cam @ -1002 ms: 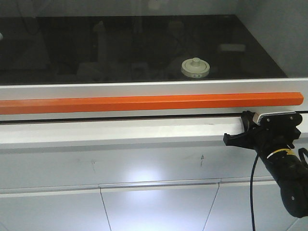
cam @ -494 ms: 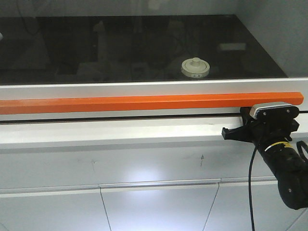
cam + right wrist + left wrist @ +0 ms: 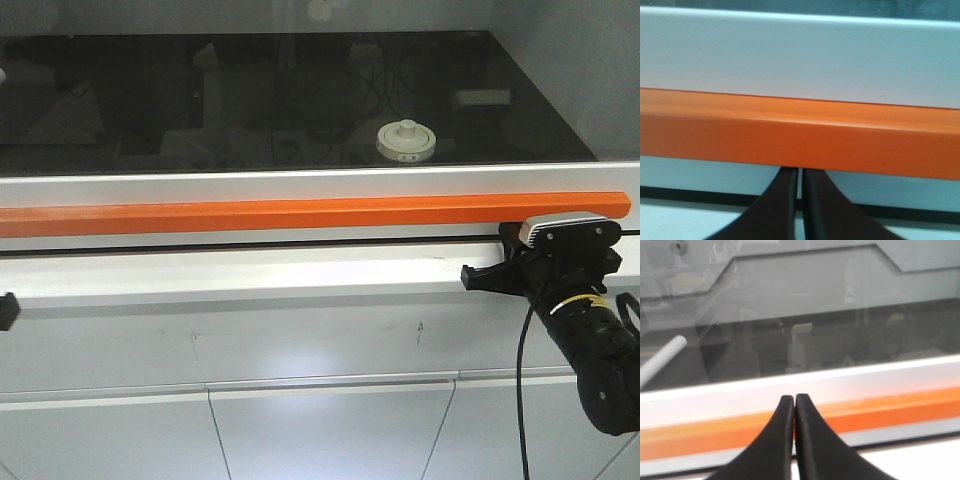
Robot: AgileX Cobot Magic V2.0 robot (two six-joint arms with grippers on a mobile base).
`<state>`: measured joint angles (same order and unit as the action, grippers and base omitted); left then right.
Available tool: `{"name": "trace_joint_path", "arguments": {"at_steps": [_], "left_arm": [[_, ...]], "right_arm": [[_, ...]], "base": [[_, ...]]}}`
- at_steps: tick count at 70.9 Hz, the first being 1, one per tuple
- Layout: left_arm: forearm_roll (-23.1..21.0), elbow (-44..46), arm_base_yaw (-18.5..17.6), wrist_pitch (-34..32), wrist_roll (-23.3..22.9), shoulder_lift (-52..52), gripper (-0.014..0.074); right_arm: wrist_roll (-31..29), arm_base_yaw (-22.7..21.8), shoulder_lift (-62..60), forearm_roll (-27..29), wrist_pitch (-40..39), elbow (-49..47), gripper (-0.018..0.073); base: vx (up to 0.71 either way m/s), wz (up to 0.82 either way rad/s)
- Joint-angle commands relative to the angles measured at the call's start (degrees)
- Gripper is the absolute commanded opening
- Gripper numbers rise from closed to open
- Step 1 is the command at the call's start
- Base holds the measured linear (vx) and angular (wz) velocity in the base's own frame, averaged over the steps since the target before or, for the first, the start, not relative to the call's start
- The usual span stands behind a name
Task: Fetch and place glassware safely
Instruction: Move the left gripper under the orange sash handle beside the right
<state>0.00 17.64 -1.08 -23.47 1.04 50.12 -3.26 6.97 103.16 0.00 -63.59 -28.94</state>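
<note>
— See that? A second ago the right gripper [image 3: 478,278] was lower, against the white ledge [image 3: 250,272]. It's come up and now sits just under the right end of the orange bar [image 3: 300,214]. A dark sliver has also turned up at the far left edge, level with the ledge. The left gripper [image 3: 5,310], I'd guess.

— Why go for the bar and not the jar?

— Because the jar [image 3: 406,147] is shut in behind the sash [image 3: 300,180]. It stands upright on the dark worktop [image 3: 500,130], right of middle and close behind the frame, with its cream lid [image 3: 392,142] on. Nothing reaches it until that pane goes up, and the orange bar looks like the handle for lifting it.

— Is the right one gripping anything?

— No. Its own camera shows the jaws nearly together, with only a thin slit between them and the tips tucked under the bar's lower edge. I'd say it's set to push up from beneath rather than pinch.

— And the left?

— Pressed closed, empty, pointing at the bar from the near side. I can't tell whether it's touching.

— Early days, then?

— Very. The jar is untouched. My worry is one arm lifting at the right end alone, because the sash could jam crooked. A second contact on the left would make sense
</note>
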Motion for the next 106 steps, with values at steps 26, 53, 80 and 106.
{"name": "trace_joint_path", "arguments": {"at_steps": [26,53,80,106], "left_arm": [[0.0,0.75,-0.43,-28.1,-0.73,24.42,-0.0007],[0.0,0.88,-0.43,-35.94,-0.73,35.3,-0.0007],[0.0,5.47,-0.43,-36.31,-0.56,42.57,-0.0007],[0.0,9.04,-0.26,-38.27,-0.56,46.16,-0.0007]], "right_arm": [[-0.67,0.11,-2.06,0.0,-6.1,-1.51,-0.0001],[-0.67,0.11,-2.06,0.0,-6.1,-1.51,-0.0001],[-0.72,0.11,-2.06,0.0,-6.1,-1.51,-0.0001],[-0.72,0.11,-2.06,0.0,-6.1,-1.51,-0.0001]], "base": [[0.0,0.0],[0.0,0.0],[0.0,0.0],[0.0,0.0]]}}
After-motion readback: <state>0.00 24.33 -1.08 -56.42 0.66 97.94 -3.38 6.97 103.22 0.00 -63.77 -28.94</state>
